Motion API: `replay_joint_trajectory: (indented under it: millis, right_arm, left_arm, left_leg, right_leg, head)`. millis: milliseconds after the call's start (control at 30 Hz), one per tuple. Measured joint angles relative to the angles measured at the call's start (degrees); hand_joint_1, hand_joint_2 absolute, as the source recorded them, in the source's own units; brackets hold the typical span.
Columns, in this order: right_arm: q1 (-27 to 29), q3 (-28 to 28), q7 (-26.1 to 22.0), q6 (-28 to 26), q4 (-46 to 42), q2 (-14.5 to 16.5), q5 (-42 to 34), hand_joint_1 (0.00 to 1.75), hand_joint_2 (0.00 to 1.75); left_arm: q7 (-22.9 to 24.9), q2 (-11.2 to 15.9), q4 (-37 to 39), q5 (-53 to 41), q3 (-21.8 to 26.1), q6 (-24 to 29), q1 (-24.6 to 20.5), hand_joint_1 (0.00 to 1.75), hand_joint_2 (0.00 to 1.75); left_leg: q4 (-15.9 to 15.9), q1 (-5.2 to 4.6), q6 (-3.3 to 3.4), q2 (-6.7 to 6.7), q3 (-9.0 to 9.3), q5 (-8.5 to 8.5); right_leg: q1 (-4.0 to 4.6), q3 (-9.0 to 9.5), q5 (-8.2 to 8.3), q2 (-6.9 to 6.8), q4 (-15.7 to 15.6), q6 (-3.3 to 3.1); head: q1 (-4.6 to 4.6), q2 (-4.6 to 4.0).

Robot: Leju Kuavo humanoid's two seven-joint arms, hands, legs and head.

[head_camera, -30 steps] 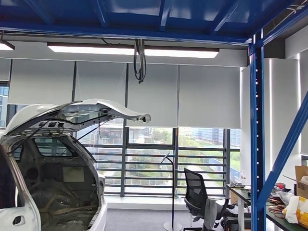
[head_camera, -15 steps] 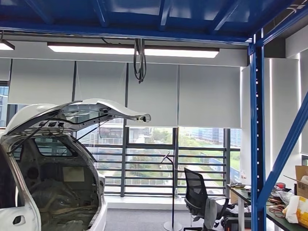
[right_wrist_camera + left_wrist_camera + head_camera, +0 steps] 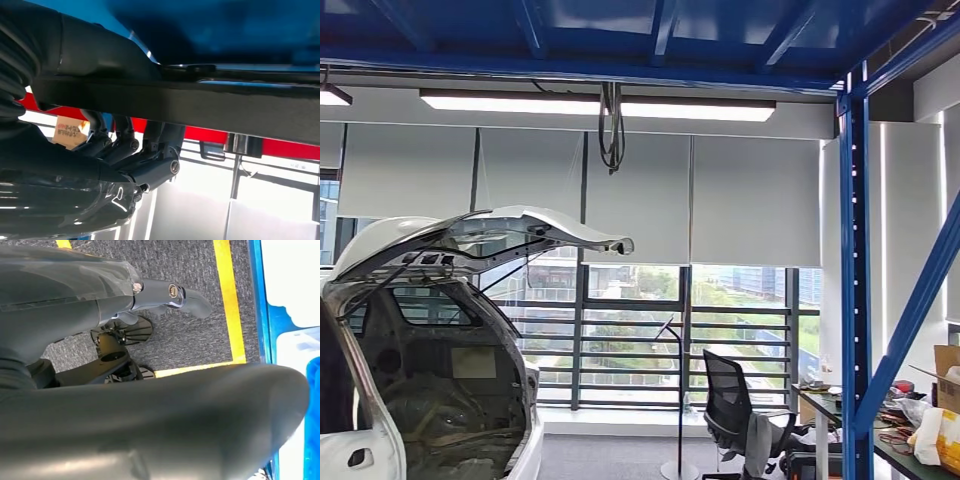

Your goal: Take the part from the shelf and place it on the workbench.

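part (image 3: 226,107): lying as a long black bar across right hand (image 3: 124,155), fingers curling round it, seemingly gripping | left hand (image 3: 94,310): hanging over floor (image 3: 181,340), fingers apart, holding nothing | handling: looking stiff, slim, probably light; gripping near mid-length to avoid tipping | axis: running crosswise to fingers, heading in room unclear | tabletop (image 3: 916,450): standing at right, cluttered

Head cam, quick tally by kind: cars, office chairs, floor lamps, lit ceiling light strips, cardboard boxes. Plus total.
white car: 1
office chair: 1
floor lamp: 1
ceiling light strips: 2
cardboard box: 1
Total: 6
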Motion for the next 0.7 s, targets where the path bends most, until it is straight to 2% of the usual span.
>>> replay_joint_trajectory:
  millis: [300,533,700]
  right_arm:
    - [1.9,-2.3,-0.4,-0.3,-2.8,-1.3,0.6,1.75,1.75]
    - [3.5,-2.8,-2.0,1.1,-7.8,-1.4,1.1,1.75,1.75]
    - [5.0,-1.2,-3.4,4.1,-15.7,-1.4,-0.5,1.75,1.75]
  left_arm:
    - [-3.7,0.0,0.0,-2.0,-1.0,0.7,-0.2,0.00,0.00]
    - [-0.9,0.2,0.0,-2.2,-1.2,3.0,-0.5,0.00,0.00]
    - [-0.4,0.5,0.0,-2.0,-1.1,3.7,-0.6,0.00,0.00]
  left_leg:
    - [0.0,0.00,0.00,0.00,0.00,0.00]
    - [0.0,0.00,0.00,0.00,-0.01,0.00]
    - [0.0,0.00,0.00,0.01,-0.08,0.00]
  right_leg:
    - [0.00,0.01,0.00,0.00,0.0,0.00]
    - [0.01,0.00,0.00,0.02,0.0,0.00]
    - [0.01,-0.09,0.00,0.06,0.0,0.00]
  head:
    - [0.00,0.00]
    - [0.00,0.00]
    - [0.00,0.00]
